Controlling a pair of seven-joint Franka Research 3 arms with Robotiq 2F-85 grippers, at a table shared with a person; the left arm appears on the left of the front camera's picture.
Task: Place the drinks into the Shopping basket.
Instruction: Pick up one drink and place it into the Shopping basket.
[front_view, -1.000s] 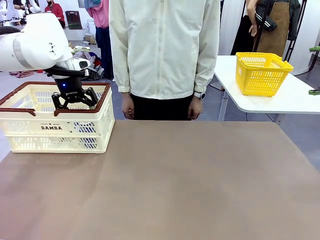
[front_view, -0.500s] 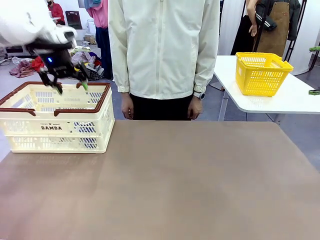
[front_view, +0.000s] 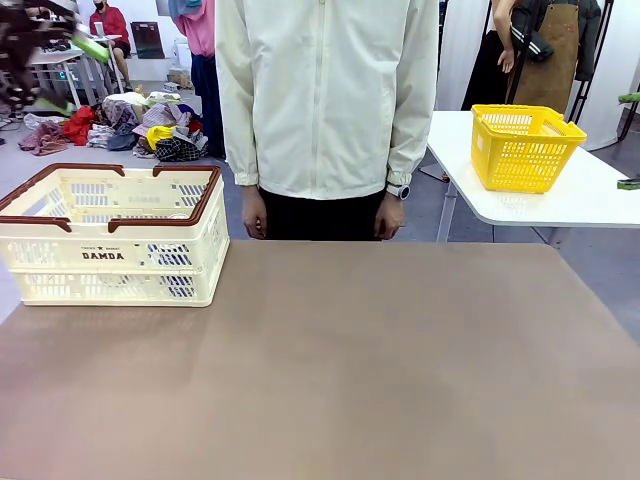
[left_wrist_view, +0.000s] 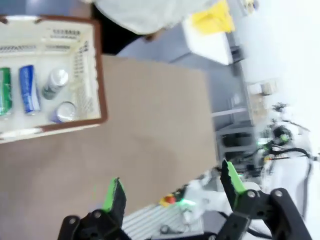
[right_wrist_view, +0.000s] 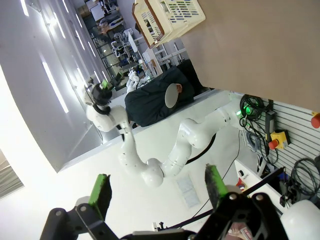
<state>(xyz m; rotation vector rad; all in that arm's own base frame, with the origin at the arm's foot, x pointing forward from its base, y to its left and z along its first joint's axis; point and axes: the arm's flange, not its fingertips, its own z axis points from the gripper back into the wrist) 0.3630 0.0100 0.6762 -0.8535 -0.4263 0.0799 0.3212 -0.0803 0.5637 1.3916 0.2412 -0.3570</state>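
Observation:
The Shopping basket, cream with a brown rim and "DAMDA" on its side, stands at the table's left. The left wrist view looks down into the Shopping basket, where one blue-and-white drink lies flat. Two more drinks show silver tops, and a green can lies beside them. My left gripper is a blur high above the basket's far left corner. In its own view the left gripper is open and holds nothing. My right gripper is open too, off the table.
A person in a pale jacket stands at the far edge, hands down. A yellow basket sits on a white side table at the right. The brown tabletop stretches bare in front and to the right of the basket.
My left gripper has risen out of the Shopping basket and swung up to the left, staying open. The basket and the person have not moved.

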